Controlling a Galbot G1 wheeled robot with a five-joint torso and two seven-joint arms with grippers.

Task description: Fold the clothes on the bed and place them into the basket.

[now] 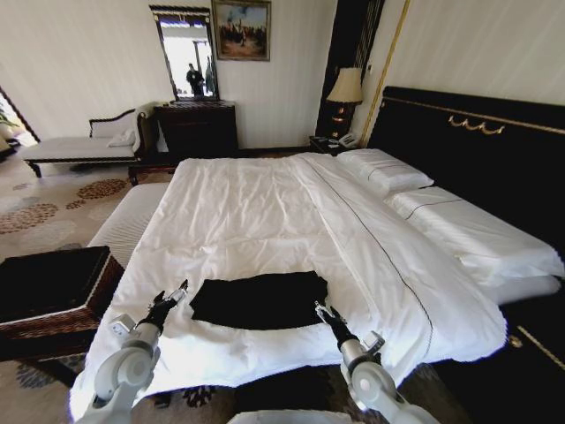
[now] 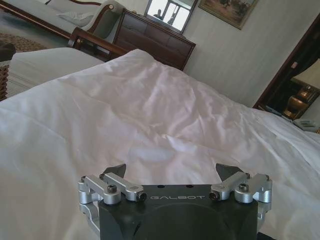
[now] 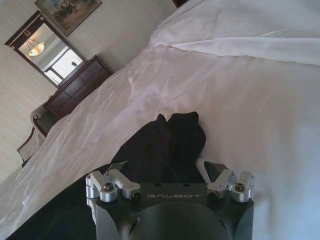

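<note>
Left gripper (image 1: 181, 289): fingers spread, empty, beside T-shirt (image 1: 260, 300).
Right gripper (image 1: 320, 308): fingers spread, T-shirt ahead, ungrasped.

I count one black shirt (image 1: 259, 299) on one bed (image 1: 256, 212), with two pillows (image 1: 385, 170) at its head. There is one basket (image 1: 53, 291) at my left, and I have two pincers: the left (image 1: 180, 290), the right (image 1: 320, 308). Across the room I see one lamp (image 1: 345, 87), one mirror (image 1: 187, 55), one painting (image 1: 240, 29) and one chaise (image 1: 84, 141).
</note>
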